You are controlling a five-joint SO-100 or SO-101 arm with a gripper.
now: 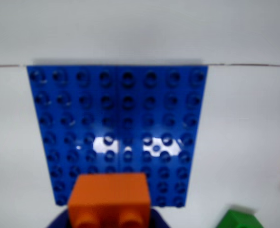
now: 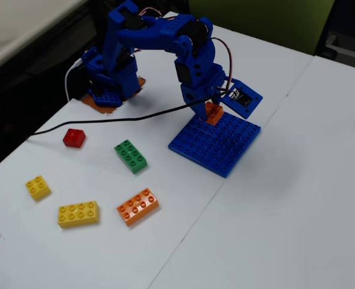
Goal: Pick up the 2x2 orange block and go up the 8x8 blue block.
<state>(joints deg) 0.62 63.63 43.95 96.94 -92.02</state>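
2x2 orange block point(image 2: 213, 112) | clamped in hand point(image 2: 208, 114), fingers closed on it | above 8x8 blue block point(image 2: 216, 142) edge

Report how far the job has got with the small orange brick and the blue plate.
Done: the small orange brick is off the table, clamped in the gripper. In hand: it is held at the far edge of the blue plate; the wrist view shows it in front of the plate's studs. Left: whether it already touches the plate cannot be told; release remains.
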